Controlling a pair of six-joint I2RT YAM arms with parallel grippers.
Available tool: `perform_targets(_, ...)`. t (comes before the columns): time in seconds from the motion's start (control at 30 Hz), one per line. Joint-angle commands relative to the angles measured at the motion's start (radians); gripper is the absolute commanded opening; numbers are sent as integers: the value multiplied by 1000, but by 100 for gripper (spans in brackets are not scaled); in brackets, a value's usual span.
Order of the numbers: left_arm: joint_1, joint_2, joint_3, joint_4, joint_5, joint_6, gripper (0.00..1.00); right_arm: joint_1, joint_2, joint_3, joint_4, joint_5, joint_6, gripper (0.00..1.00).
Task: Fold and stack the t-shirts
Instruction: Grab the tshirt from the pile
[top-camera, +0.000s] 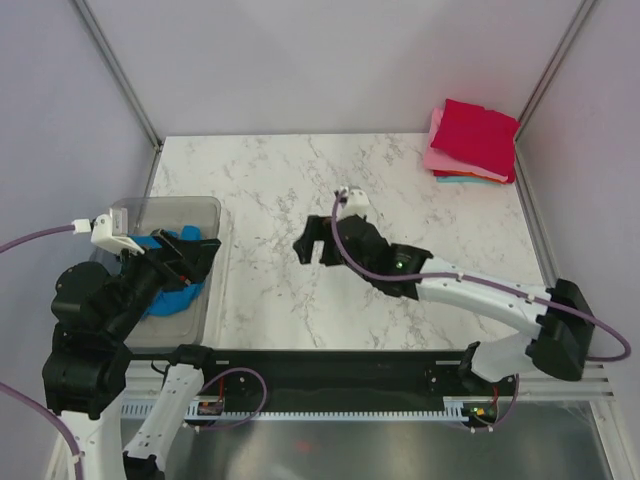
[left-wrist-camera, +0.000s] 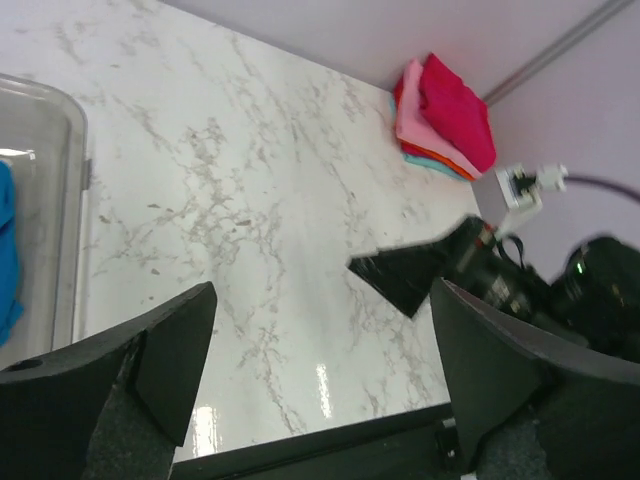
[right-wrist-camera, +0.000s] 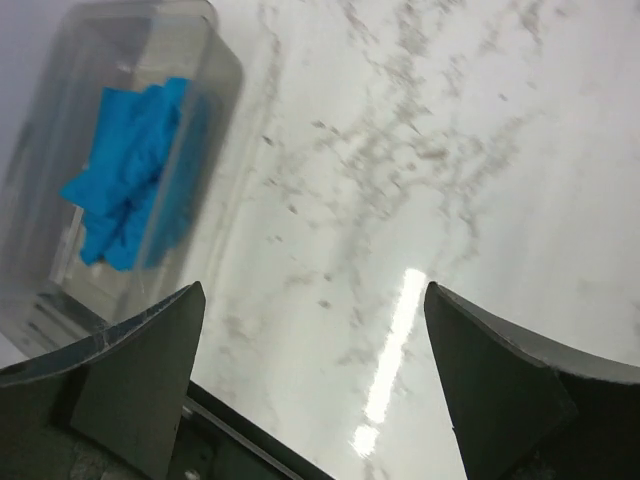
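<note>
Blue t-shirt (right-wrist-camera: 135, 170) lies crumpled inside the clear plastic bin (top-camera: 205, 215). Left gripper (left-wrist-camera: 320, 360) and right gripper (right-wrist-camera: 315, 370) both gape wide, holding nothing.

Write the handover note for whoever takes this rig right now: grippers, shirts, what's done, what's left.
Grippers: the left gripper is open and empty, above the bin. The right gripper is open and empty, over the bare middle of the table.
Things: the blue t-shirt lies crumpled inside the bin, ungripped. The folded stack sits in the far right corner, crimson on top, pink and teal beneath.
Done: those shirts are folded and stacked.
Left: lift the blue t-shirt out, fold it, add it to the folded stack.
</note>
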Motion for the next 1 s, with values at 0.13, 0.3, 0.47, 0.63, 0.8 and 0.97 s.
perform_targets(0.13, -2, 61, -126, 96, -330, 72, 100, 4, -344, -434, 41, 75, 18, 98)
perform_targets(0.3, 13, 373, -132, 35, -531, 125, 100, 4, -398, -597, 79, 19, 41, 98)
perform_targets(0.47, 338, 519, -249, 185, -342, 143, 100, 5, -396, -666, 119, -21, 57, 98)
perform_targets(0.63, 490, 668, -310, 285, -256, 12, 99, 5, -390, -724, 196, -34, 55, 98)
perform_targets(0.8, 528, 724, -361, 322, -306, -93, 98, 5, -330, -706, 193, -74, 32, 98)
perform_targets(0.97, 564, 687, -485, 395, -392, -174, 97, 5, -359, -726, 178, -57, 15, 98)
